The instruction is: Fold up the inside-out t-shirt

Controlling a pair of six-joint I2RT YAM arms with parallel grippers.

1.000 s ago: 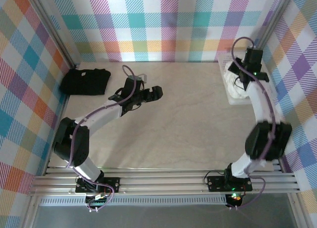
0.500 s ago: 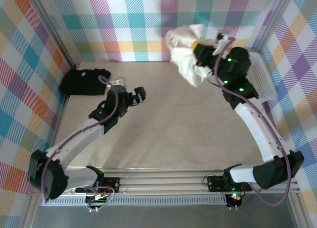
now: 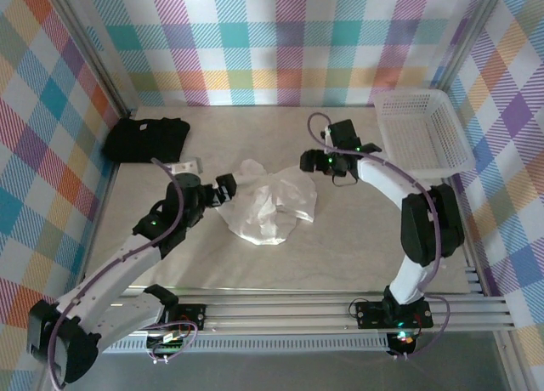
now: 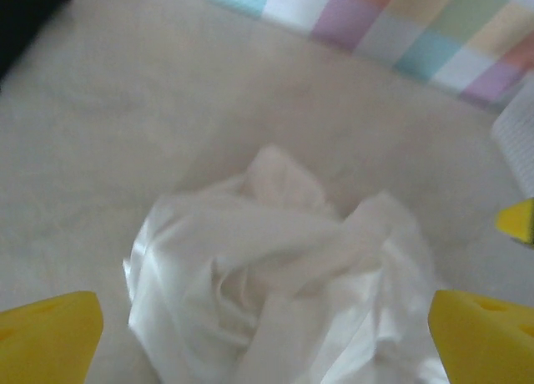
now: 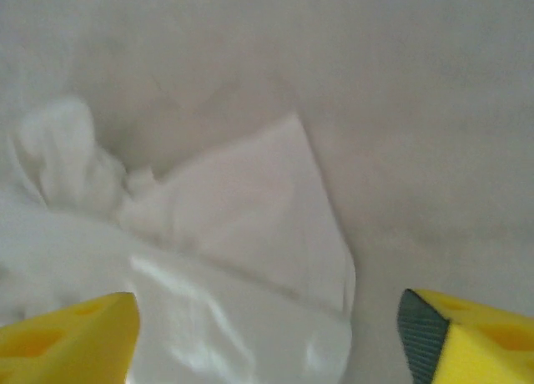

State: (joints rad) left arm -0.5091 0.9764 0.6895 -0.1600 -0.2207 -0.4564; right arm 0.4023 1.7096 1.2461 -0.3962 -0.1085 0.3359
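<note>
In the middle of the top view, the inside-out t-shirt (image 3: 270, 206) lies in a crumpled heap on the bench (image 3: 365, 238). The left hand (image 3: 224, 190) is just beside its left edge and the right hand (image 3: 311, 162) is near its upper right edge, and both are wide open and holding nothing. The job now looks like spreading the heap flat, so each hand should go down low, pinch one outer edge rather than the bunched middle, and pull gently apart until the cloth lies smooth.

Crumpled white t-shirt (image 5: 242, 234) on pale table (image 5: 417, 100), one flat corner jutting out; right tool (image 5: 267, 334) above, jaws wide apart
</note>
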